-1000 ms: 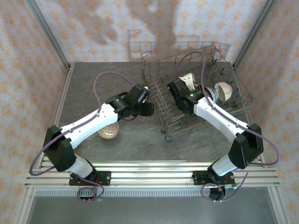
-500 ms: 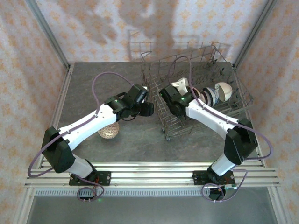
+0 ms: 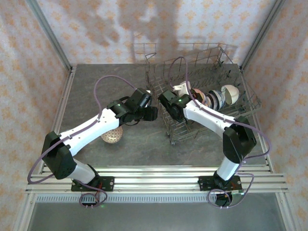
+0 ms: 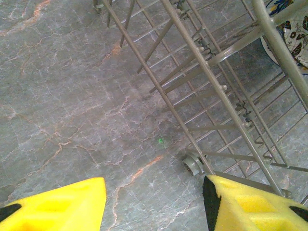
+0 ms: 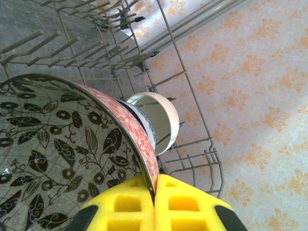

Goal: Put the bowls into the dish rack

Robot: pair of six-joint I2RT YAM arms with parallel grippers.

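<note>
Grey marble-look table (image 3: 96, 91) first. At its near part, one pink-patterned bowl (image 3: 111, 136) sits on the bare top, dome up as far as I can tell. It's partly tucked under the left forearm (image 3: 91, 126) & well apart from the rack.

Next out, the left gripper (image 4: 154, 207) hangs over the table just outside the front-left corner of the dish rack (image 3: 185, 126). Its yellow pads are spread wide, nothing btwn them, only stone below.

Rack = grey wire basket w/ tall sides & rows of upright tines. Left wrist view shows a small round foot at its near corner. It stands on the right half of the table & reaches twd the far side.

Inside it, the right gripper (image 5: 155, 186) is clamped on the rim of the leaf bowl (image 5: 57, 144), pads pinched either side of the wall w/ no gap. That bowl:
- inside: cream w/ black leaf-and-vine print
- outside: red-pink scroll pattern, glossy
- held on edge among the tines in the rack's left part

Right behind it stands the blue-and-white bowl (image 3: 215, 99), also on edge. Whether those two touch I can't tell.

Farthest along the row is the cream bowl (image 5: 161, 120), plain, on edge, opening twd the right wrist cam, close to the rack's side wires. Beyond that, peach floral wallpaper (image 5: 250, 96).
</note>
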